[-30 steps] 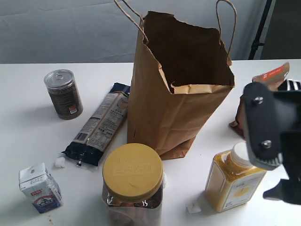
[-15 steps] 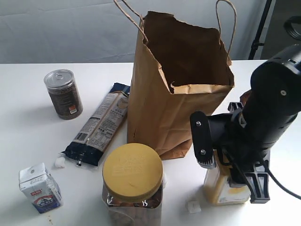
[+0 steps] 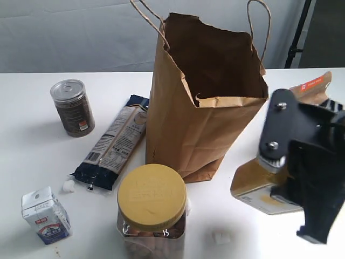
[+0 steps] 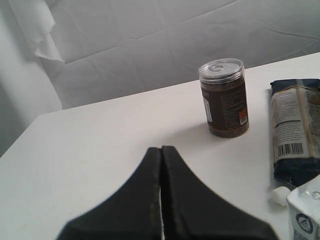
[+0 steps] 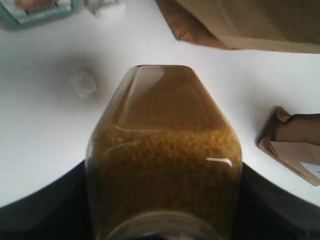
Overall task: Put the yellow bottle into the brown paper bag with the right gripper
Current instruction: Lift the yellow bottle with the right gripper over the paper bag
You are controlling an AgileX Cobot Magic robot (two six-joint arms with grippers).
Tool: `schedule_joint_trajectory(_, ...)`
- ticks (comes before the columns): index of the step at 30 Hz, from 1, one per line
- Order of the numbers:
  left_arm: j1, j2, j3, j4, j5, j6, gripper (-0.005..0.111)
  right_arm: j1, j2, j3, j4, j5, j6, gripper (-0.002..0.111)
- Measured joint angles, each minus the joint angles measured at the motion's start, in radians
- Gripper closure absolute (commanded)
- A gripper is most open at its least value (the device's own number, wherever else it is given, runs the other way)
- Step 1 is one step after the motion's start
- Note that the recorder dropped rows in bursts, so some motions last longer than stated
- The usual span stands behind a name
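On the exterior view's left, at about nine o'clock from the brown paper bag (image 3: 207, 108), you have a can (image 3: 72, 108), with a packet of noodles (image 3: 113, 141) lying between them. Your left gripper (image 4: 161, 190) has its jaws pressed together on nothing. At seven o'clock from the bag stands a jar with a yellow lid (image 3: 152, 200). The bag stands upright, mouth open. At four o'clock from it, outside the bag, the yellow bottle (image 3: 253, 184) sits tilted, pinched between the jaws of your right gripper (image 3: 275, 162), which are spread only to the bottle's width.
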Motion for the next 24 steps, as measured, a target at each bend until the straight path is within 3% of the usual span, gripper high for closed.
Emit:
schedule_joint_trajectory(6, 0.0, 0.0, 0.0, 0.0, 0.0, 0.0, 0.107, 0.118, -0.355, 0.145, 0.068, -0.109, 0.167, 0.108)
schedule_joint_trajectory(11, 0.0, 0.0, 0.0, 0.0, 0.0, 0.0, 0.107, 0.156, -0.502, 0.156, 0.002, -0.328, 0.342, 0.108)
schedule_joint_trajectory(16, 0.0, 0.0, 0.0, 0.0, 0.0, 0.0, 0.107, 0.156, -0.47, 0.148, -0.107, -0.592, 0.435, 0.108)
schedule_joint_trajectory(24, 0.0, 0.0, 0.0, 0.0, 0.0, 0.0, 0.107, 0.093, -0.164, -0.047, -0.173, -0.638, 0.451, 0.108)
